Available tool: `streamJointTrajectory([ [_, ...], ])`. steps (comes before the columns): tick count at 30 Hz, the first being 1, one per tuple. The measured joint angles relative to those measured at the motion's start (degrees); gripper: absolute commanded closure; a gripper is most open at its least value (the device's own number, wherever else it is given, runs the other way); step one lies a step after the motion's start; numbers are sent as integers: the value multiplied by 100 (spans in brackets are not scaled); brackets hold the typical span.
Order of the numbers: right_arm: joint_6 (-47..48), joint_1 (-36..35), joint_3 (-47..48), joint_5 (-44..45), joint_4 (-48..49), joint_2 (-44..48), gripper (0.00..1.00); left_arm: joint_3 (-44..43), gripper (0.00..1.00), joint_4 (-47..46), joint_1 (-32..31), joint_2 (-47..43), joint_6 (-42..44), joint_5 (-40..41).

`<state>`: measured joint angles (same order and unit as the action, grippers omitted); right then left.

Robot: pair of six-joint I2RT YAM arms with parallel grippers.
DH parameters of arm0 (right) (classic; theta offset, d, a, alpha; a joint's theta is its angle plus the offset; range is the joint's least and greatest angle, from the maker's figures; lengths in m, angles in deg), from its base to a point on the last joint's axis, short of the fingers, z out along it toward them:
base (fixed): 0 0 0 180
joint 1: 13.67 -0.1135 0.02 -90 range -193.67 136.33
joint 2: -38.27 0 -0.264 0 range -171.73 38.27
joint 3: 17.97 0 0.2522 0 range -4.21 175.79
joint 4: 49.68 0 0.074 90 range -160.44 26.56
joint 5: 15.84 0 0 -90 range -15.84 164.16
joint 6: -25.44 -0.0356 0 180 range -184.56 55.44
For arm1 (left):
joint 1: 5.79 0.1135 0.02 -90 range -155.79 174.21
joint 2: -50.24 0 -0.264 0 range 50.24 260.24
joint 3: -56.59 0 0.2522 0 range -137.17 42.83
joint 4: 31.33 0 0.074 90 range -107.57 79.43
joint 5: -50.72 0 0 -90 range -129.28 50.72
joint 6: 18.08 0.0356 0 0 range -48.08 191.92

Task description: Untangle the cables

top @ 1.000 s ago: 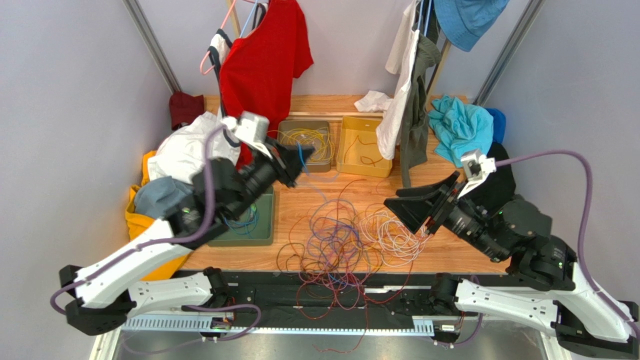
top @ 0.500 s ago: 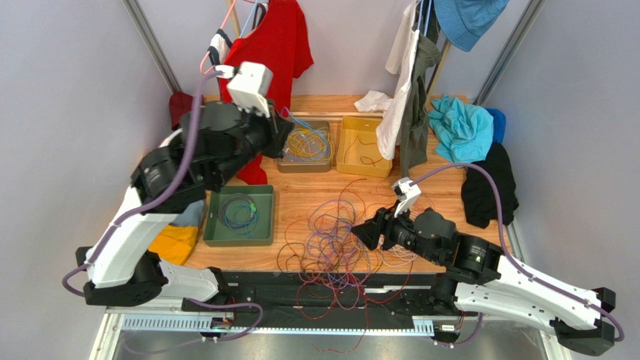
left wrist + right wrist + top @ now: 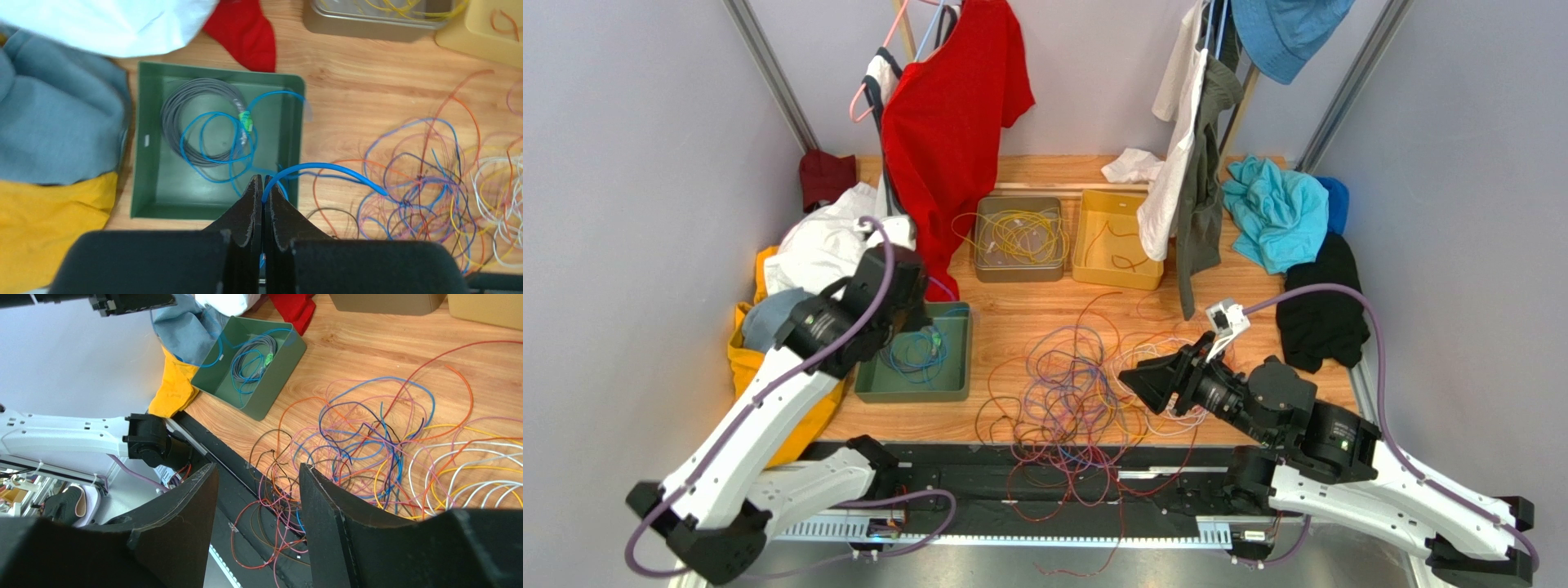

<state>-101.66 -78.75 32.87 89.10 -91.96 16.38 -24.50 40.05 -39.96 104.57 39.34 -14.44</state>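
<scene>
Two tools are shown over a wooden tabletop. The left tool [image 3: 263, 184] is pressed together, and a blue cable [image 3: 319, 165] is pinched between its fingers. The cable arches out to the right and ends free in the air. This tool is held above a green tray [image 3: 161, 184], in which a grey coil [image 3: 170, 122] and loops of blue cable are laid. The right tool [image 3: 258, 471] is half open with nothing between its fingers. It is held over the right side of the tangle.

The step in hand is judged to be the laying of the freed blue cable into the green tray. It would be done best if the pinch were kept firm and the cable were lowered slowly into the tray. The heap could be pinned by the right tool.

The tangle is spread across the middle of the tabletop [image 3: 1014, 304], near its front edge. Behind it, a grey tray [image 3: 1020, 201] of yellow cables and a yellow tray [image 3: 1082, 239] with a few orange ones are set side by side. Clothes are heaped at both sides, a red shirt [image 3: 952, 110] is hung at the back, and the space is enclosed by pale walls.
</scene>
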Motion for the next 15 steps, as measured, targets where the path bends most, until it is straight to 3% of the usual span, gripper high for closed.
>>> streamJointTrajectory([
  [6,-66,0,-203,-9,-2,-42,46,474,100,-142,623,-579,-170,-66],
  [15,-164,0,-378,-52,7,-68,46,1384,100,-518,1067,-323,-229,-339],
])
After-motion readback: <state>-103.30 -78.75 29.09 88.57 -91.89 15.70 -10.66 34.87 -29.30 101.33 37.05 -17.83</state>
